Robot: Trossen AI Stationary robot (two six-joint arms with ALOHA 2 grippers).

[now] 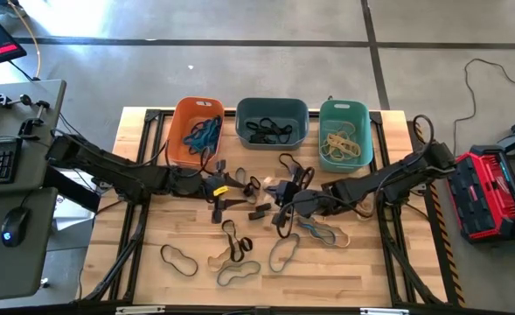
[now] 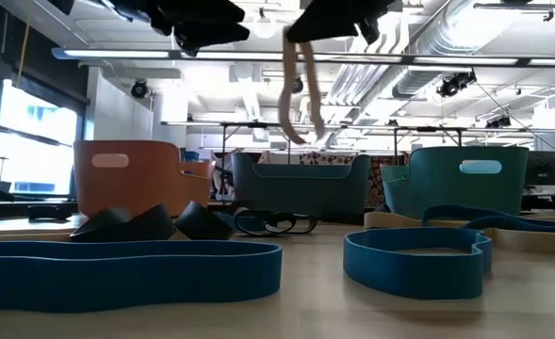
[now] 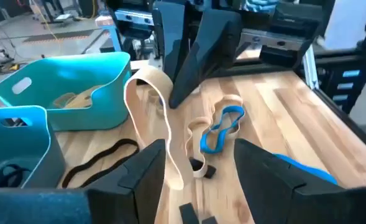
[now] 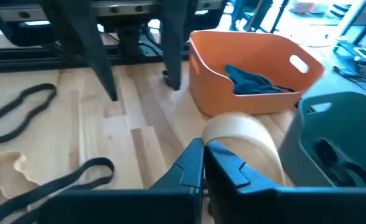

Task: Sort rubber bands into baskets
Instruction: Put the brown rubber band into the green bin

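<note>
The right gripper [image 4: 202, 163] is closed on a tan rubber band [image 4: 245, 142] and holds it clear of the surface [image 1: 388, 262], near the middle of the work area. In the low view the band [image 2: 299, 89] hangs as a long loop below the gripper, its long axis roughly vertical and its lower end well above the boards. The left wrist view shows the same band [image 3: 161, 118] draped from the right gripper's fingers, lying in line with the gap between the left gripper's own fingers.

The left gripper [image 3: 198, 162] stands open and holds nothing. In the high view it [image 1: 225, 194] sits left of centre, in front of the orange basket [image 1: 181, 131], near the right gripper [image 1: 285, 199] but apart from it.

The deciding relation is the direction from the held band to its basket. The teal basket [image 1: 344, 109] already contains tan bands and lies behind the right gripper and to its right. The orange basket holds blue bands and the slate basket [image 1: 272, 107], between the two, holds dark ones. The right arm is the nearer arm to the teal basket, so the carry is judged to run away from the left arm, over the teal rim. The hanging end must clear that rim.

Other loose rubber bands [image 1: 283, 254] lie on the front half of the surface.
</note>
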